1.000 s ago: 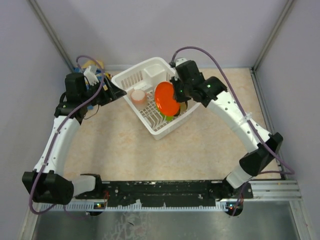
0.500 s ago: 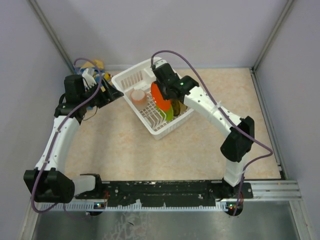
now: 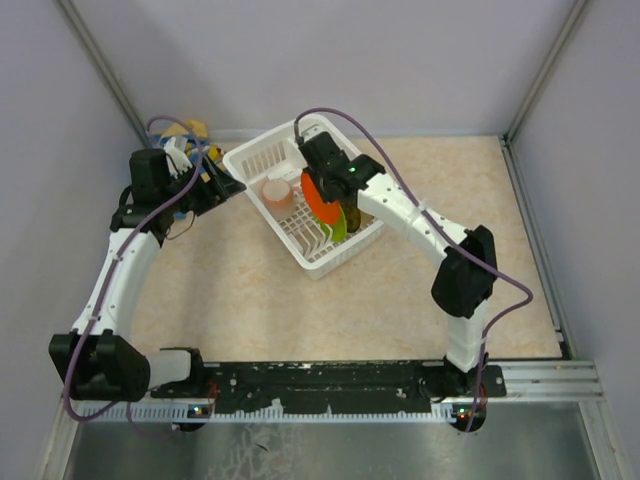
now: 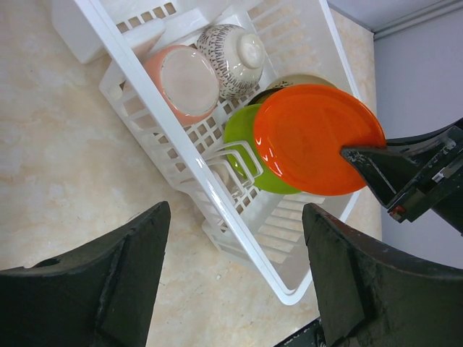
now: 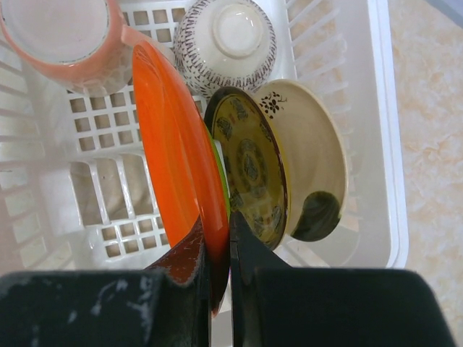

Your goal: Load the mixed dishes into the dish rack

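The white dish rack (image 3: 250,160) stands at the table's back middle; it also shows in the left wrist view (image 4: 217,195) and right wrist view (image 5: 376,144). My right gripper (image 5: 215,238) is shut on the rim of the orange plate (image 5: 170,144), held on edge among the rack's ribs, against the lime-green plate (image 4: 242,130). Behind these stand the brown-yellow patterned plate (image 5: 249,163) and the cream plate with a dark patch (image 5: 311,152). The pink cup (image 5: 65,36) and the white patterned bowl (image 5: 224,36) lie in the rack. My left gripper (image 4: 235,271) is open and empty, left of the rack.
A blue and yellow cloth (image 3: 190,135) lies in the back left corner behind my left arm. The grey side walls and metal corner posts close in the table. The rack's cutlery compartment (image 3: 300,140) is at its far end.
My right gripper has carried the orange plate left and down into the rack, turning it from flat-facing to on edge beside the green plate. My left arm has barely moved.
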